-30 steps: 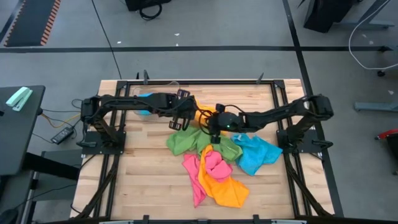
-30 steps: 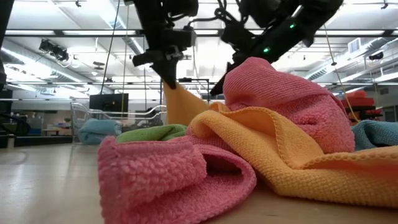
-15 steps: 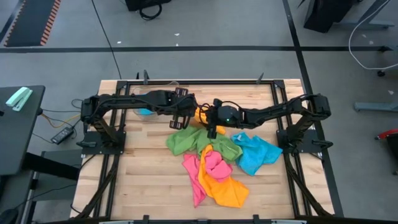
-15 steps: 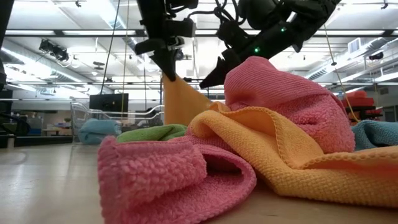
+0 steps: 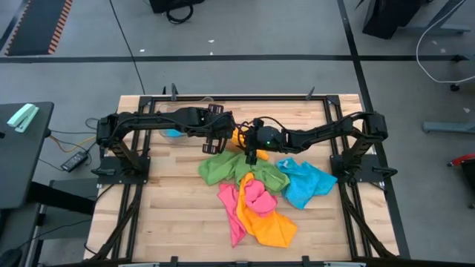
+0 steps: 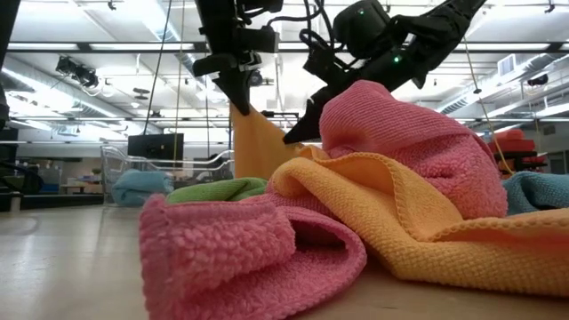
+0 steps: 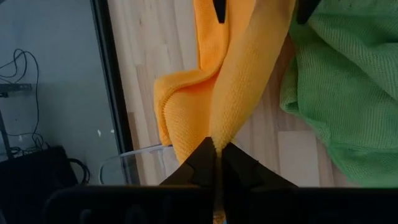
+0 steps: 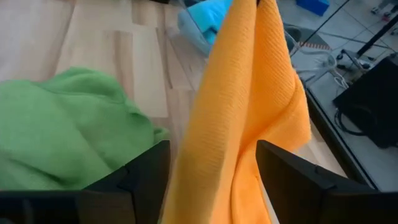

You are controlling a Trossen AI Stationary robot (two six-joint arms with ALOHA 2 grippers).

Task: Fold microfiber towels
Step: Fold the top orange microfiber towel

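Wooden counter [image 5: 171,208] under me carries a heap of towels: green [image 5: 219,169], pink [image 5: 256,194], blue [image 5: 306,184]. My left jaws [image 7: 217,155] are pressed together, pinching a corner of the orange towel [image 7: 239,87] and holding it up so it hangs long-axis vertical from that corner to the counter. My right jaws [image 8: 211,168] stand spread, straddling the hanging cloth. The right arm is nearer the free edge and looks placed to close on it.
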